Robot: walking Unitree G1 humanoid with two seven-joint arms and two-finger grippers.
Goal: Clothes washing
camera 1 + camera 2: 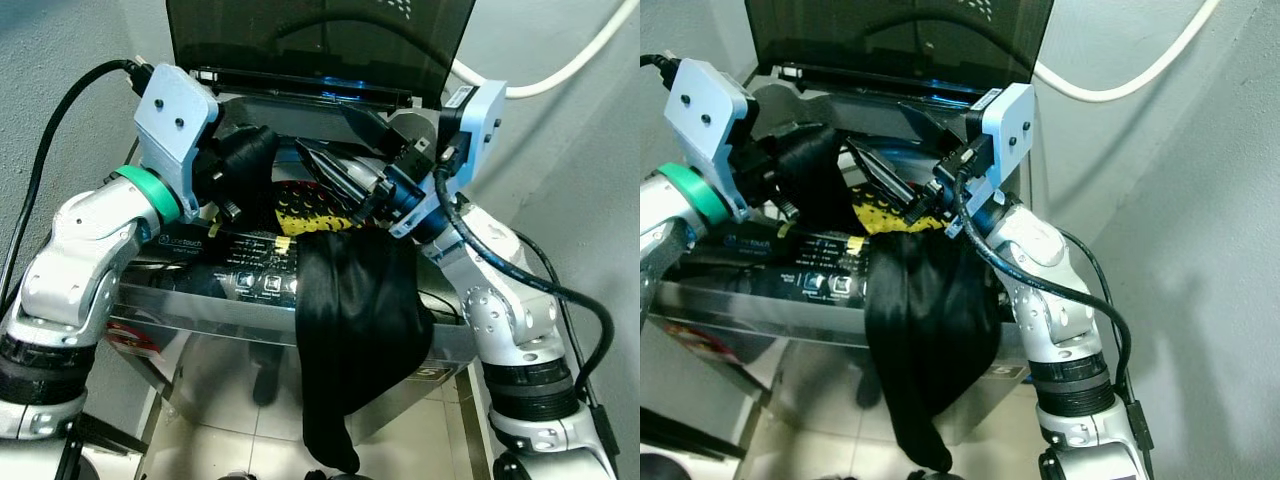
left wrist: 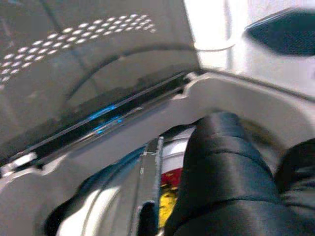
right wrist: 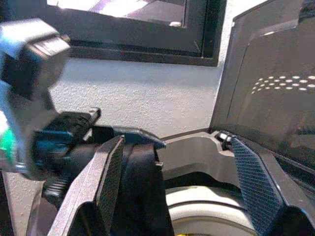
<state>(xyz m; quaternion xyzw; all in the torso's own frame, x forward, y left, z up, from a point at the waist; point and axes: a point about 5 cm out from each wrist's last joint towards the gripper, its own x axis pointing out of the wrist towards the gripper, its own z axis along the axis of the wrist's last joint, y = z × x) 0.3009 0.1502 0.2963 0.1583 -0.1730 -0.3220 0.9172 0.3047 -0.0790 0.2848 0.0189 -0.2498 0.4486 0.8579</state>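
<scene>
Black garment [image 1: 355,330]; yellow cloth with black dots [image 1: 312,212]; silver washing machine [image 1: 200,305], dark tinted lid [image 1: 320,40]; grey wall [image 1: 60,60].

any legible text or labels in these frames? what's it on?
Nothing reads reliably.
Left arm: small white lettering, too small to read.
Washing machine control panel: white button labels and icons, blurred.
Red sticker on the machine's front: unreadable.

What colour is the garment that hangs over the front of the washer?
Black. The garment shows best in the left eye view.
</scene>
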